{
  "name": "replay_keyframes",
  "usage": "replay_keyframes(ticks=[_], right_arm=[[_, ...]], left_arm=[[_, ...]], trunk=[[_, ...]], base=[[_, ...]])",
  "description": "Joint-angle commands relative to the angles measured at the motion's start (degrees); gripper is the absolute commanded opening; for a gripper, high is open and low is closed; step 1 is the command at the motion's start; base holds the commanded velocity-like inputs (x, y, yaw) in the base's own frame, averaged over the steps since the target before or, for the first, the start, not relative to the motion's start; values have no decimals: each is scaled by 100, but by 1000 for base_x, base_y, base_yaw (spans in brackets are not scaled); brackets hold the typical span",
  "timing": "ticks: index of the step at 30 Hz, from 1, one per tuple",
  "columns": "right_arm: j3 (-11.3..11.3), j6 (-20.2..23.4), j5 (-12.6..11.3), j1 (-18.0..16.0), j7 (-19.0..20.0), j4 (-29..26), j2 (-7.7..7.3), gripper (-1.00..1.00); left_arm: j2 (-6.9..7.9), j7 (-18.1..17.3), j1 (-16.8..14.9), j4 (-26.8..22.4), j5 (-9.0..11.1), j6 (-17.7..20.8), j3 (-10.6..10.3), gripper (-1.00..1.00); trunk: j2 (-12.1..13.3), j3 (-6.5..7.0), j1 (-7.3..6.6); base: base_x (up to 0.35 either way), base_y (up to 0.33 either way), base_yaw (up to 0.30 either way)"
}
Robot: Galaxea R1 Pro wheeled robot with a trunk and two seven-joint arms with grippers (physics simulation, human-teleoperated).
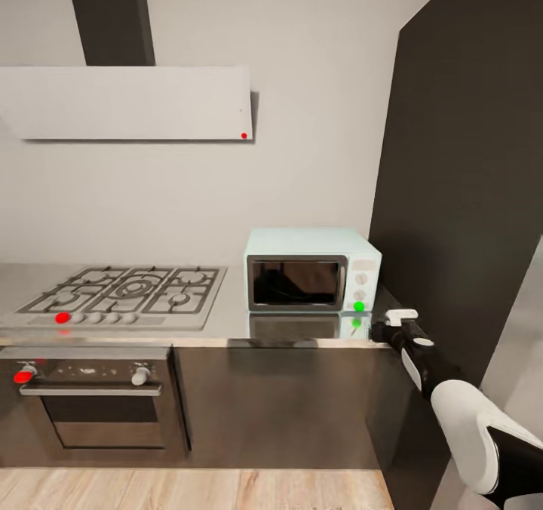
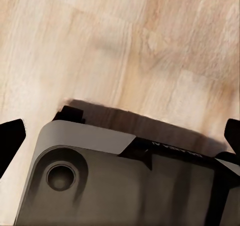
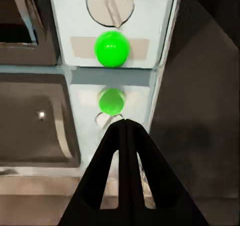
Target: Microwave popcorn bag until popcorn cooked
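Microwave (image 1: 313,270) x1 on countertop (image 1: 226,321), 2 knobs, right pincer (image 3: 125,123) clenched, left pincer state unclear

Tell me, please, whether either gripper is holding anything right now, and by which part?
Nothing is held: the right gripper is shut on nothing, facing the microwave; the left gripper's fingertips spread apart above the floor.

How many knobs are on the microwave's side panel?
2: one upper knob and one lower knob on the microwave, both above the green dot.
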Motion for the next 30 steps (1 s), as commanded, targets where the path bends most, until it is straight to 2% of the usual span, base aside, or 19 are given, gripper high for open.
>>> replay_keyframes(ticks=[1, 2, 5, 7, 10, 13, 14, 15, 16, 17, 18, 19, 20, 23, 26, 30], right_arm=[[-45, 310, 24, -2, 52, -389, 23, -100], [-46, 570, 7, -2, 79, -751, 53, -100], [-52, 1070, -3, -2, 397, -1238, 91, -100], [-52, 1309, 2, -2, 529, -1283, 102, -100], [-60, 1422, 36, 40, 583, -1155, 93, -100], [-68, 1455, 19, 387, 591, -1044, 70, -100], [-70, 1456, 14, 633, 581, -819, 65, -100], [-73, 1296, 23, 821, 503, 555, 21, -100], [-61, 985, 36, 838, 468, 1253, 10, -100], [-41, 633, 42, 848, 369, 1787, 5, -100], [-30, 467, 63, 903, 253, 1990, 3, -100], [-24, 379, 84, 1073, 166, 2091, 6, -100], [-20, 322, 102, 1467, 102, 2154, 9, -100], [-18, 220, 115, 2277, 44, 2192, 11, -100], [-18, -118, 104, 3196, -75, 2202, 15, -100], [-18, -141, 100, 3620, -110, 2206, 35, -100]], left_arm=[[1, -27, -5, 8, 39, -16, -11, 100], [1, -27, -5, 8, 39, -15, -11, 100], [1, -27, -5, 8, 39, -16, -11, 100], [1, -27, -5, 8, 39, -17, -11, 100], [1, -27, -5, 8, 39, -16, -11, 100], [1, -27, -5, 8, 39, -15, -11, 100], [1, -27, -5, 8, 38, -17, -11, 100], [7, -27, -5, 8, 38, -18, -11, 100], [9, -27, -5, 8, 36, -18, -7, 100], [10, -27, -5, 8, 38, -18, -4, 100], [10, -27, -5, 8, 38, -15, -3, 100], [10, -27, -5, 8, 39, -17, -3, 100], [10, -27, -5, 8, 39, -17, -2, 100], [10, -27, -5, 8, 39, -16, -2, 100], [10, -27, -5, 12, 39, -18, -4, 100], [10, -27, -5, 11, 39, -17, -3, 100]], trunk=[[-5, -8, -3], [-5, -8, -3], [-5, -8, -3], [-5, -8, -3], [-5, -8, -3], [-5, -8, -3], [-5, -8, -3], [-5, -8, -3], [-5, -8, -3], [-5, -8, -3], [-5, -8, -3], [-5, -8, -3], [-5, -8, -3], [-5, -8, -3], [-5, -8, -3], [-5, -8, -3]], base=[[-338, 0, 0], [-326, 0, 0], [-310, 0, 0], [-301, 0, 0], [-286, 0, 0], [-156, 0, 0], [-26, 0, 0], [-4, 0, 0], [-1, 0, 0], [0, 0, 0], [0, 0, 0], [0, 0, 0], [0, 0, 0], [0, 0, 0], [0, 0, 0], [0, 0, 0]])
